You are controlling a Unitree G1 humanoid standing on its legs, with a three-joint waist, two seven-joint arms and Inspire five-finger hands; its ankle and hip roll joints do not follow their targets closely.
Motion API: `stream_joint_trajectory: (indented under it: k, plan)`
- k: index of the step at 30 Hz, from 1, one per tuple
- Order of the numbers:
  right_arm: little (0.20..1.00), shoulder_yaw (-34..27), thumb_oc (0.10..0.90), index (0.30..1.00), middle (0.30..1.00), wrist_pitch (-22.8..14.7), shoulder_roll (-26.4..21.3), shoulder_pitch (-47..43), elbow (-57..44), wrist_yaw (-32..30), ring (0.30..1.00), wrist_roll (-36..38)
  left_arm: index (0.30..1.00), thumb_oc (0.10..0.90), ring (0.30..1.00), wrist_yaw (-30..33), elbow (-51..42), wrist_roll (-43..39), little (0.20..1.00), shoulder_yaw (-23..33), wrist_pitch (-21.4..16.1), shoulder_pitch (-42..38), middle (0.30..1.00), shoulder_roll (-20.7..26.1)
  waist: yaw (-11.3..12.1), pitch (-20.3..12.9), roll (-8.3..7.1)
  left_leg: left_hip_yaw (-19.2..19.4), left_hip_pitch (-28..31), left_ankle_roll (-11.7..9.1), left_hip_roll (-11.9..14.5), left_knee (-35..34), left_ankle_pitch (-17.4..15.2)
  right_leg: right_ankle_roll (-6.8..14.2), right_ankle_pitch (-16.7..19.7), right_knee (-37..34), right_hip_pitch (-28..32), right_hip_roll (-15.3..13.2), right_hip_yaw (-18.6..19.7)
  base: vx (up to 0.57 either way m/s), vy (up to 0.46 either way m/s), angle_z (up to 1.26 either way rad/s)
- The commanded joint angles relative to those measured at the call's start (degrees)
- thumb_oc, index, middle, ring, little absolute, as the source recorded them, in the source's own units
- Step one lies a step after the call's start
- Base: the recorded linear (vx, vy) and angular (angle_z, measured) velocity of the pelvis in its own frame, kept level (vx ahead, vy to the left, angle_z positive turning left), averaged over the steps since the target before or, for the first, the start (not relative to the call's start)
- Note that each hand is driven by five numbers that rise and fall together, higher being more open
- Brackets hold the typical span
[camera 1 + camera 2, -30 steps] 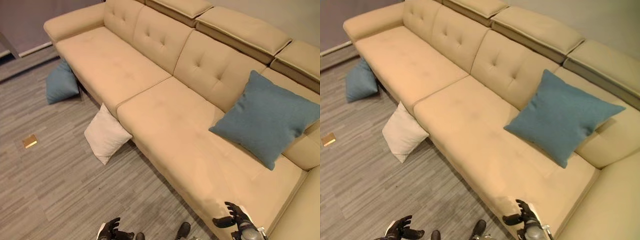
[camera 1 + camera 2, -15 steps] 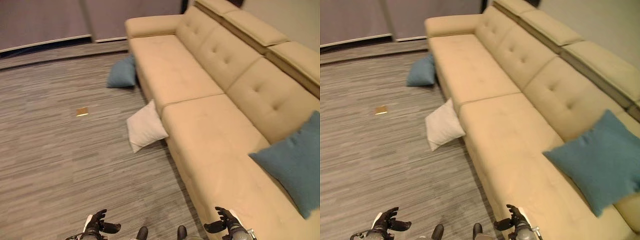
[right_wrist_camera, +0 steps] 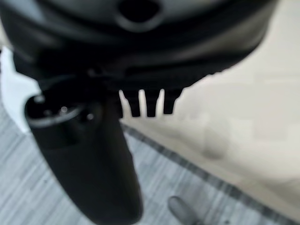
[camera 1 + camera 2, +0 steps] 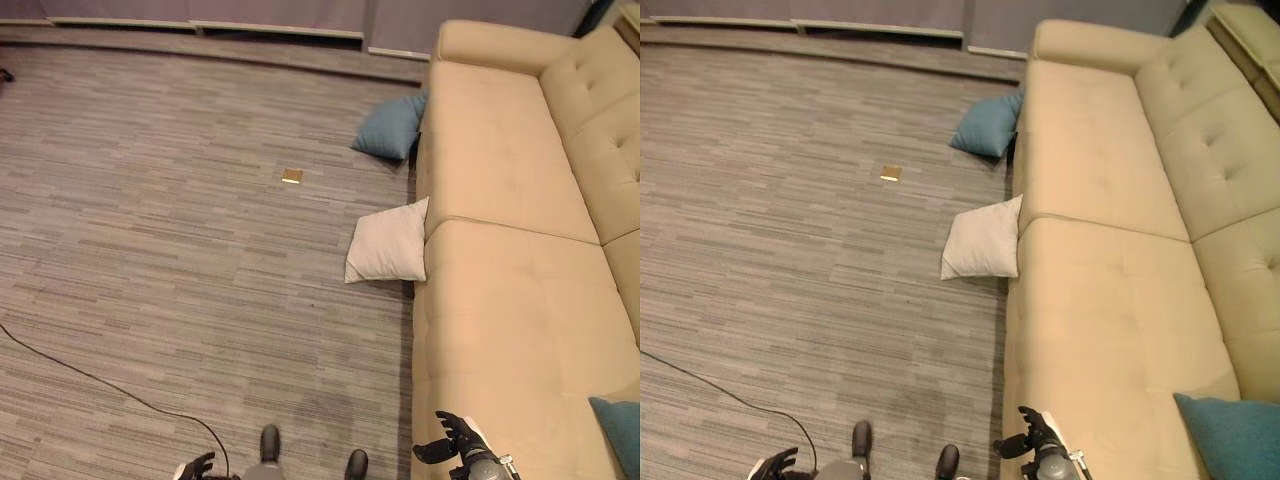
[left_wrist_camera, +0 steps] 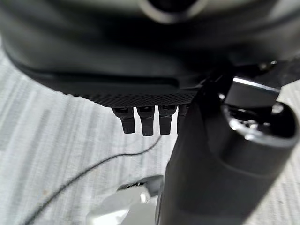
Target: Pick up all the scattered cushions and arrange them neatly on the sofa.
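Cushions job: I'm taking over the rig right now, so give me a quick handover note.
Left hand: open, empty, well above the floor.
Right hand: open, empty, over the sofa's front edge.
Done: one blue cushion lies on the sofa seat at the near right.
Left: white cushion on the floor, leaning against the sofa front; another blue cushion on the floor farther along by the sofa's far end. Both need picking up and arranging on the sofa.

Grey plank floor (image 4: 150, 250) with white cushion (image 4: 387, 255), blue cushion (image 4: 390, 128), small gold square (image 4: 292, 176); beige sofa (image 4: 510, 270) alongside.
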Motion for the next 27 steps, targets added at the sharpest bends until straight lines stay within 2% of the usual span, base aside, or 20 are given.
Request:
stream_joint_trajectory:
  k: [1, 4, 5, 6, 7, 9, 10, 11, 12, 13, 15, 17, 19, 20, 21, 22, 24, 26, 27]
  plan:
    - [0.900, 1.70, 0.800, 0.900, 0.900, -1.39, 0.08, -1.17, -0.59, -1.42, 0.900, -0.63, 0.900, 0.800, 0.900, -0.05, -0.58, 1.31, 0.900, 0.17, -1.67, -1.84, 0.900, 2.05, 0.44, -2.68, -4.21, -1.46, -4.36, 0.98, -3.62, 4.84, -6.26, 4.28, -3.87, 2.15, -0.09, -2.87, 2.72, 0.12, 0.124, -0.01]
    - [0.900, 2.26, 0.800, 0.900, 0.900, -1.20, 0.77, -1.57, -0.69, -1.46, 0.900, -0.98, 0.900, 0.800, 0.900, 0.05, -0.60, 1.14, 0.900, 0.45, -1.75, -1.73, 0.900, 2.30, 1.33, -2.32, -4.87, -1.96, -4.35, 1.65, -4.32, 5.95, -7.36, 4.72, -4.09, 3.90, 0.11, -3.79, 3.16, 0.06, 0.133, -0.01]
    - [0.900, 2.65, 0.800, 0.900, 0.900, -1.04, 1.21, -2.02, -1.12, -1.32, 0.900, -1.33, 0.900, 0.800, 0.900, 0.17, -0.75, 1.42, 0.900, 0.35, -1.63, -2.02, 0.900, 2.70, 1.87, -2.00, -4.98, -2.57, -4.33, 2.50, -5.07, 6.14, -7.96, 5.04, -4.30, 8.34, -1.11, -4.99, 3.98, 0.10, 0.358, -0.11]
    - [0.900, 2.75, 0.800, 0.900, 0.900, -0.99, 1.81, -2.77, -1.92, -0.94, 0.900, -1.15, 0.900, 0.800, 0.900, 0.46, -1.30, 1.57, 0.900, 0.42, -1.68, -2.56, 0.900, 3.56, 1.77, -1.27, -4.64, -2.97, -3.19, 3.66, -5.77, 5.58, -8.47, 5.77, -3.10, 15.65, -4.05, -6.66, 5.07, 0.11, 0.390, -0.34]
    - [0.900, 3.27, 0.800, 0.900, 0.900, -1.02, 1.99, -3.82, -2.54, -1.15, 0.900, -1.50, 0.900, 0.800, 0.900, 0.83, -2.00, 1.02, 0.900, 0.76, -1.72, -3.23, 0.900, 4.31, 1.62, -0.43, -4.27, -3.27, -2.10, 4.34, -5.94, 5.07, -8.49, 6.54, -0.12, 21.57, -6.98, -7.30, 6.18, 0.08, 0.265, -0.33]
    - [0.900, 3.64, 0.800, 0.900, 0.900, -1.11, 1.91, -4.10, -3.10, -1.11, 0.900, -1.76, 0.900, 0.800, 0.900, 1.04, -2.56, 0.54, 0.900, 0.84, -1.94, -3.44, 0.900, 4.59, 1.51, -0.33, -3.78, -3.67, -1.64, 4.56, -5.79, 4.62, -8.37, 6.39, 0.36, 23.70, -8.66, -6.59, 6.91, 0.13, 0.147, -0.06]
    - [0.900, 3.71, 0.800, 0.900, 0.900, -1.20, 1.77, -3.87, -3.56, -0.98, 0.900, -1.55, 0.900, 0.800, 0.900, 0.90, -3.41, 0.84, 0.900, 0.41, -2.06, -3.53, 0.900, 4.96, 0.77, -0.07, -3.28, -4.69, 0.70, 4.60, -5.96, 3.31, -8.47, 5.56, -1.67, 25.18, -10.51, -3.68, 9.15, 0.16, 0.134, 0.05]
    - [0.900, 3.70, 0.800, 0.900, 0.900, -1.19, 1.76, -3.88, -3.56, -0.98, 0.900, -1.55, 0.900, 0.800, 0.900, 0.90, -3.41, 0.84, 0.900, 0.41, -2.05, -3.54, 0.900, 4.96, 0.76, -0.23, -3.24, -4.69, 0.48, 4.58, -5.90, 3.32, -8.39, 5.53, -1.48, 25.01, -10.65, -3.61, 9.12, 0.30, 0.106, 0.11]
    - [0.900, 3.65, 0.800, 0.900, 0.900, -1.18, 1.39, -3.77, -3.15, -0.85, 0.900, -0.97, 0.900, 0.800, 0.900, 0.57, -3.58, 1.62, 0.900, -0.48, -2.09, -4.02, 0.900, 5.09, -0.39, -0.42, -3.44, -6.41, 2.18, 4.46, -6.76, 2.15, -8.79, 4.88, -3.31, 20.93, -11.84, -0.14, 11.38, 0.27, 0.034, 0.20]
    - [0.900, 3.94, 0.800, 0.900, 0.900, -1.08, 1.37, -3.85, -2.61, -0.88, 0.900, -1.10, 0.900, 0.800, 0.900, 0.51, -3.34, 2.01, 0.900, -0.75, -2.03, -4.21, 0.900, 5.05, -0.59, -0.37, -3.76, -6.99, 2.83, 4.46, -7.26, 1.97, -9.16, 4.74, -2.72, 18.16, -12.01, 0.40, 11.30, 0.34, 0.016, 0.17]
    - [0.900, 4.25, 0.800, 0.900, 0.900, -0.92, 1.46, -4.18, -1.80, -0.94, 0.900, -1.32, 0.900, 0.800, 0.900, 0.52, -2.97, 1.88, 0.900, -0.79, -1.92, -4.62, 0.900, 4.96, -0.72, -0.14, -3.98, -7.50, 3.37, 4.34, -7.52, 1.84, -9.57, 4.77, -1.76, 15.14, -12.14, 0.50, 10.50, 0.15, -0.023, 0.12]
    - [0.900, 4.41, 0.800, 0.900, 0.900, -0.31, 1.89, -4.10, 0.61, -0.88, 0.900, -2.13, 0.900, 0.800, 0.900, 0.66, -1.19, -0.27, 0.900, 0.68, -1.71, -5.03, 0.900, 4.35, -1.00, -0.27, -4.55, -8.75, 5.25, 4.00, -8.33, 1.90, -11.21, 5.52, 1.04, 9.17, -14.07, 0.07, 7.10, 0.35, -0.056, 0.24]
    - [0.900, 4.28, 0.800, 0.900, 0.900, -0.20, 2.03, -3.06, 1.89, -0.95, 0.900, -2.32, 0.900, 0.800, 0.900, 0.85, -0.09, 0.55, 0.900, 0.91, -1.63, -4.71, 0.900, 3.93, -1.22, -0.51, -4.57, -9.96, 7.15, 3.85, -8.73, 2.57, -13.15, 4.82, 1.14, 7.77, -12.24, 0.82, 8.08, 0.30, -0.034, 0.15]
    - [0.900, 4.28, 0.800, 0.900, 0.900, -0.20, 2.06, -3.08, 1.90, -0.95, 0.900, -2.32, 0.900, 0.800, 0.900, 0.85, -0.08, 0.55, 0.900, 0.92, -1.63, -4.73, 0.900, 3.95, -1.33, -0.64, -4.69, -10.04, 6.91, 3.87, -8.85, 2.60, -13.00, 4.85, 1.24, 7.72, -12.41, 0.68, 8.04, 0.30, -0.074, 0.43]
    - [0.900, 3.85, 0.800, 0.900, 0.900, 0.14, 2.21, -2.24, 2.90, -0.83, 0.900, -2.30, 0.900, 0.800, 0.900, 0.83, 0.60, 1.08, 0.900, 0.76, -1.42, -4.04, 0.900, 3.49, -1.40, -1.50, -4.94, -9.72, 7.09, 2.59, -8.52, 5.39, -15.00, 4.43, 0.99, 7.40, -11.13, 0.59, 7.48, 0.29, -0.093, 0.58]
    - [0.900, 3.54, 0.800, 0.900, 0.900, 0.13, 2.14, -1.65, 3.23, -0.71, 0.900, -2.15, 0.900, 0.800, 0.900, 0.64, 0.78, 1.19, 0.900, 0.72, -1.32, -3.55, 0.900, 3.29, -1.55, -1.96, -4.91, -8.92, 6.95, 1.50, -7.85, 7.89, -15.50, 4.02, 0.46, 6.96, -9.79, 0.62, 6.90, 0.39, -0.122, 0.54]
    - [0.900, 3.17, 0.800, 0.900, 0.900, -0.04, 2.10, -1.45, 3.21, -0.57, 0.900, -1.48, 0.900, 0.800, 0.900, 0.42, 0.34, 0.93, 0.900, 0.63, -1.11, -3.27, 0.900, 3.04, -1.52, -1.59, -5.13, -6.78, 3.68, -1.13, -6.42, 17.82, -12.50, 2.95, -0.40, 6.46, -7.17, 0.81, 6.96, 0.21, -0.078, 0.62]
    - [0.900, 3.14, 0.800, 0.900, 0.900, -0.09, 1.64, -1.97, 3.03, -1.09, 0.900, -0.51, 0.900, 0.800, 0.900, 0.26, -0.32, 0.06, 0.900, 0.27, -0.91, -3.60, 0.900, 2.98, -0.39, 0.15, -6.14, -6.03, -2.97, -1.76, -5.65, 29.88, -9.32, 1.43, -1.15, 6.21, -5.13, 0.49, 7.26, 0.06, -0.062, 0.44]
    - [0.900, 3.12, 0.800, 0.900, 0.900, -0.09, 1.64, -2.00, 3.04, -1.09, 0.900, -0.50, 0.900, 0.800, 0.900, 0.26, -0.32, 0.05, 0.900, 0.26, -0.90, -3.63, 0.900, 2.99, -0.40, 0.14, -6.03, -6.08, -3.27, -1.79, -5.53, 30.35, -9.53, 1.40, -1.15, 6.24, -5.21, 0.61, 7.21, 0.08, -0.054, 0.03]
